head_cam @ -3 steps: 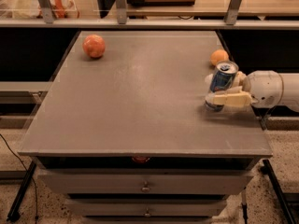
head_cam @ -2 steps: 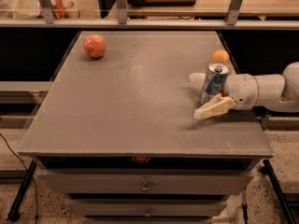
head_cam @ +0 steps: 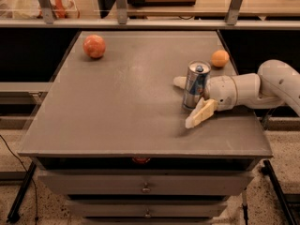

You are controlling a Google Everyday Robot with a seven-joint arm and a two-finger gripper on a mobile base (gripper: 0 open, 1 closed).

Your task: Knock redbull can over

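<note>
Swept leftward since the earlier frame, the gripper (head_cam: 183,102) and the redbull can (head_cam: 195,86) sit on the tabletop (head_cam: 117,102), in front of and left of the small orange (head_cam: 220,58). The open jaws straddle the can, which stands nearly upright, long axis vertical, top up. An orange-red fruit (head_cam: 94,46) lies far left.

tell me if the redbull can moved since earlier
Yes. The redbull can has shifted left, away from the small orange fruit, standing between the open fingers of the gripper at the right of the table.
</note>
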